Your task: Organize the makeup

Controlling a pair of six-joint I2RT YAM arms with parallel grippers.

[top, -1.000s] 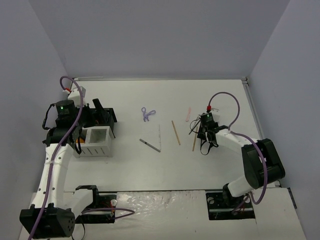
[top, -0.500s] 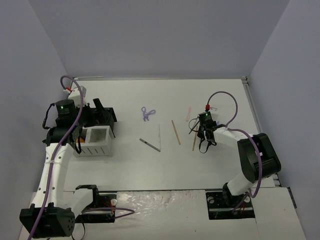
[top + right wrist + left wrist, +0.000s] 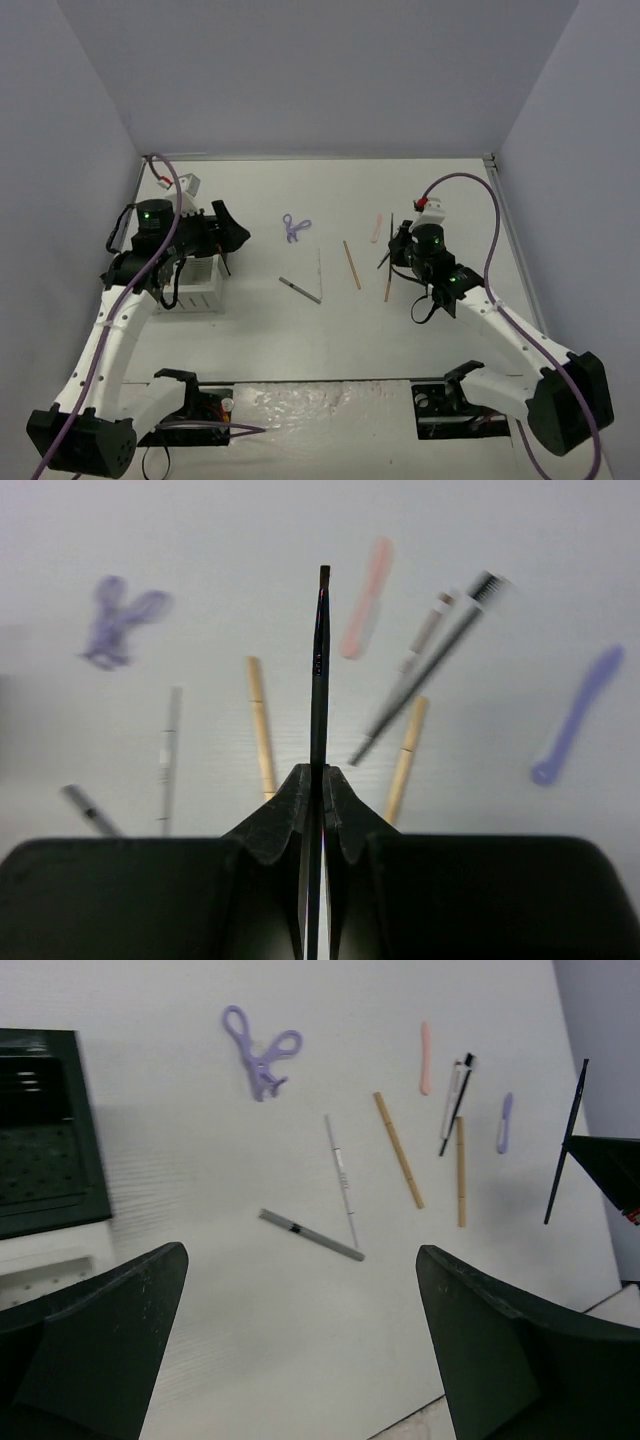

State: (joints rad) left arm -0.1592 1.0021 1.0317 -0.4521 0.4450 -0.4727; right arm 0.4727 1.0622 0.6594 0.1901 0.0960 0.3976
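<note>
While the rest of the makeup is lying loose on the bench [image 3: 330,340], one thin black brush [image 3: 320,660] is riding in the air, pinched upright between the closed fingers of the right hand [image 3: 322,780]. Below it, tan sticks [image 3: 260,725], a pink tool [image 3: 366,595], a lilac tool [image 3: 578,715] and a dark wand with a bristled tip [image 3: 430,670] are lying near one another. A grey pencil [image 3: 310,1235] and a purple scissor-like tool [image 3: 258,1055] are resting further towards the left side.

I am watching the grip. The hand is holding the brush near its middle, so both ends are sticking out, and I judge it could pivot or slide through such a narrow pinch. The organizer [image 3: 190,285] is sitting well apart, on the far left of the bench. A crooked brush could catch on a slot edge there.

The right arm is reaching out from its base, with the hand hanging over the cluster of sticks. The left hand [image 3: 225,235] is hovering just beside the organizer with its fingers [image 3: 90,1340] spread wide and holding nothing. I think it could get in the way of the delivery.
</note>
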